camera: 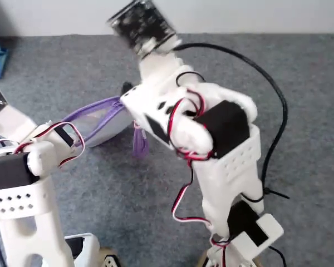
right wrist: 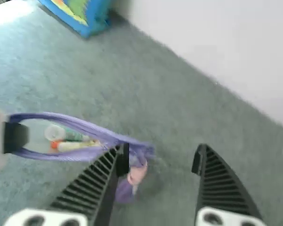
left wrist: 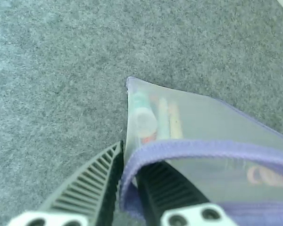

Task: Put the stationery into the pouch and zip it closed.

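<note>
In the high view the right arm (camera: 211,139) is covering one end of the pouch (camera: 97,119), and the left arm (camera: 22,178) is hiding the other. In the left wrist view the picture's edges are cutting the pouch off, and the left pincer (left wrist: 127,162) is clamping its purple rim, covering that corner. The stationery (left wrist: 155,120) is showing through the cloudy wall as soft shapes blurred but still recognisable. A pinkish loop (left wrist: 266,175) is lying partly behind the rim. In the right wrist view the right pincer (right wrist: 161,151) is partly blocking the pouch's end. A pink blob (right wrist: 137,174) beside it is smearing past recognition. The picture's edge is cropping a blue object (right wrist: 85,14).
</note>
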Robot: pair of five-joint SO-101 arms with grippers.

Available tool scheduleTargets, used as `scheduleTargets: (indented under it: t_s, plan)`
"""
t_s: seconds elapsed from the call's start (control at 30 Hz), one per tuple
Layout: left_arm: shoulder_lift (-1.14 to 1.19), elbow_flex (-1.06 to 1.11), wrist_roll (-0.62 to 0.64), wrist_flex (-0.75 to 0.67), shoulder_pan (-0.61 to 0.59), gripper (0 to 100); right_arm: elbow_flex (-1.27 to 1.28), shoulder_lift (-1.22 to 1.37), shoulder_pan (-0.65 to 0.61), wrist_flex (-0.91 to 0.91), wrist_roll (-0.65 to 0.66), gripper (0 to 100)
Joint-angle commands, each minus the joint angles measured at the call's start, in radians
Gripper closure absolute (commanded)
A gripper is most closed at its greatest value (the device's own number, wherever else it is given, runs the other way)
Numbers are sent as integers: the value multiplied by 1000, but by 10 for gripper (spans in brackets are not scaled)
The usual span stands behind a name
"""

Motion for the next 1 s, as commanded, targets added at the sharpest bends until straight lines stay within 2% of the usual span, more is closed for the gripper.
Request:
scheduleTargets:
  t_s: [0.0,0.23,0.37,0.5,0.67,0.8,0.87,0.97]
  plan:
    - [12,-36,17,2,-9,989,87,-90,50,45,-35,783]
    - [12,-36,17,2,-9,989,546,-320,45,36,-46,783]
    - [12,-36,17,3,-9,989,809,-438,45,-96,-87,783]
    - [12,-36,17,2,-8,989,1074,-539,8,-348,-89,783]
    - [12,-35,17,2,-9,989,1444,-700,-64,-794,-84,783]
    - [12,-35,17,2,-9,989,1683,-768,-67,-1107,-32,785]
    - [12,-35,17,2,-9,989,1735,-773,-64,-1201,-17,786]
    - [12,-35,17,2,-8,989,1746,-753,-67,-1245,-18,786]
